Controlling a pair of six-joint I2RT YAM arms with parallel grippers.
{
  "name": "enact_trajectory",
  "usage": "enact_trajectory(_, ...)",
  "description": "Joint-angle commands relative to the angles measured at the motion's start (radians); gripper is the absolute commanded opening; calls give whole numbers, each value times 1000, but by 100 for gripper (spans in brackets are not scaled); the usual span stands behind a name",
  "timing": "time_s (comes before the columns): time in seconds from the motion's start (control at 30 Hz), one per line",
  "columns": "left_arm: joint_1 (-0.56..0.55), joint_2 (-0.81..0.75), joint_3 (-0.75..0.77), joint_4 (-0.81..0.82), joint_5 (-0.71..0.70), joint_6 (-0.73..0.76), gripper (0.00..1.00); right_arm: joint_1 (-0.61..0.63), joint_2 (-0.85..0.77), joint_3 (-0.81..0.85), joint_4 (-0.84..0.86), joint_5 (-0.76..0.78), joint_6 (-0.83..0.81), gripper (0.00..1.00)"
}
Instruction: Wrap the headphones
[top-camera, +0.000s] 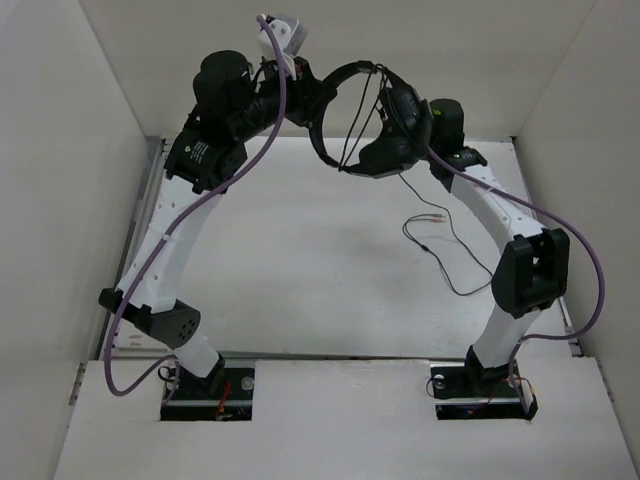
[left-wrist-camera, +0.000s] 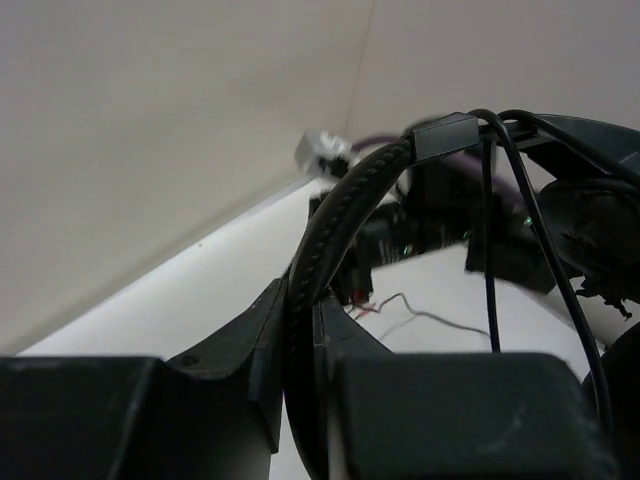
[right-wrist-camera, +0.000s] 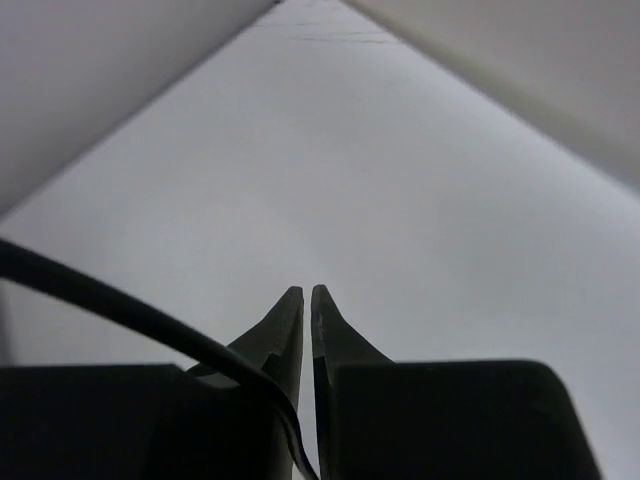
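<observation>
The black headphones (top-camera: 350, 110) hang high above the table at the back. My left gripper (top-camera: 318, 97) is shut on the headband (left-wrist-camera: 340, 210), which runs up between its fingers (left-wrist-camera: 300, 300). My right gripper (top-camera: 388, 105) is at the headset's right side, below the earcups (top-camera: 385, 152). Its jaws (right-wrist-camera: 306, 292) are almost together, and the thin black cord (right-wrist-camera: 120, 300) crosses the left finger and drops into the gap between them. The cord (top-camera: 445, 250) trails down onto the table and ends in the reddish-tipped plugs (top-camera: 432, 220). The plugs also show in the left wrist view (left-wrist-camera: 365, 310).
White walls close in the white table (top-camera: 300, 280) on the left, back and right. The loose cord loops over the table's right half, near the right arm's elbow (top-camera: 530, 270). A purple cable (top-camera: 270, 130) runs along each arm.
</observation>
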Motion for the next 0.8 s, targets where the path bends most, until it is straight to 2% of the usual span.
enact_trajectory(0.0, 7, 9, 104, 103, -19, -50, 0, 42, -32, -113, 280, -238, 363, 15)
enact_trajectory(0.13, 31, 41, 174, 130, -84, -45, 0, 85, -43, -240, 570, -288, 644, 19)
enact_trajectory(0.23, 50, 58, 210, 155, -137, -39, 0, 119, -44, -286, 676, -295, 750, 23)
enact_trajectory(0.4, 87, 100, 276, 207, -251, -16, 0, 192, -59, -387, 719, -295, 783, 25)
enact_trajectory(0.6, 120, 129, 285, 300, -472, 74, 0, 243, -96, -492, 736, -291, 783, 27)
enact_trajectory(0.7, 130, 141, 276, 348, -571, 128, 0, 243, -110, -507, 727, -297, 771, 25)
enact_trajectory(0.77, 134, 150, 261, 396, -643, 169, 0, 243, -118, -510, 718, -300, 758, 19)
